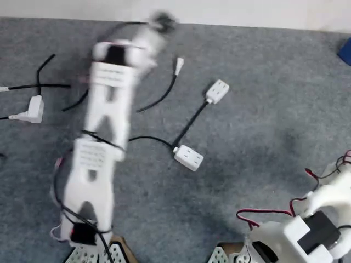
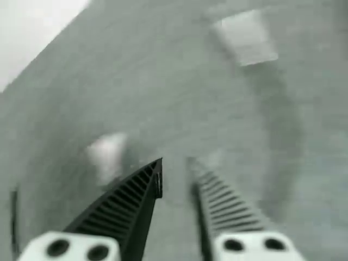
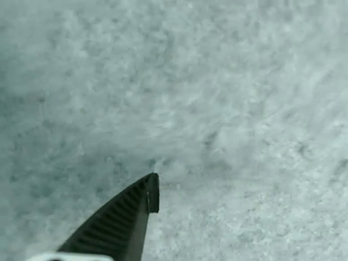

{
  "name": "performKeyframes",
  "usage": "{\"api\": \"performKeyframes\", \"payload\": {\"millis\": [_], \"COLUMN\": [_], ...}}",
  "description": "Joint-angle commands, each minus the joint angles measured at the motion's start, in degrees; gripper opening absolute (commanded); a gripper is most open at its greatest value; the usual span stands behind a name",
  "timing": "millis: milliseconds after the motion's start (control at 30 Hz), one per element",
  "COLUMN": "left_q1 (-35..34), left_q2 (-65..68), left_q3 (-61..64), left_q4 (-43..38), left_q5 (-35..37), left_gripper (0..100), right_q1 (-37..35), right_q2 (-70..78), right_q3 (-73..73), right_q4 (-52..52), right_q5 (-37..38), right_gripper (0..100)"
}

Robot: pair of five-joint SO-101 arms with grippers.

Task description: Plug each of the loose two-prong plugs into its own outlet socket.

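Note:
A loose white two-prong plug [image 1: 179,64] on a black cable lies on the grey carpet at the back. Two white outlet sockets lie right of it, one [image 1: 217,91] farther back and one [image 1: 189,158] nearer the middle. Another white plug [image 1: 34,108] rests at the far left. My left arm stretches to the back edge, where its gripper [image 1: 160,22] shows blurred, left of the back plug. In the left wrist view that gripper [image 2: 174,163] is open a little with nothing between its fingers, and blurred white shapes [image 2: 109,152] [image 2: 244,38] lie beyond. My right gripper [image 3: 144,212] hangs over bare carpet.
Black cables [image 1: 159,101] loop across the carpet between the plugs and sockets. My right arm [image 1: 307,233] is folded at the front right corner with red wires around it. A blue object [image 1: 345,50] sits at the right edge.

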Motion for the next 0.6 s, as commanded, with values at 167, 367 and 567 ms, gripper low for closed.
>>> {"api": "performKeyframes", "payload": {"millis": [167, 367, 567], "left_q1": [-12.5, -12.4, -12.7], "left_q2": [7.2, 12.1, 17.8], "left_q3": [-0.6, -0.1, -0.1], "left_q4": [-7.4, -14.9, -18.1], "left_q5": [-5.1, -7.5, -8.3], "left_gripper": [17, 17, 17], "right_q1": [-9.5, -11.6, -11.6], "right_q2": [-1.1, -1.1, -0.9], "right_q3": [2.6, 8.2, 10.3], "right_q4": [-0.7, -6.3, -9.3], "right_q5": [0.3, -2.4, -2.1], "right_gripper": [56.8, 56.8, 56.8]}}
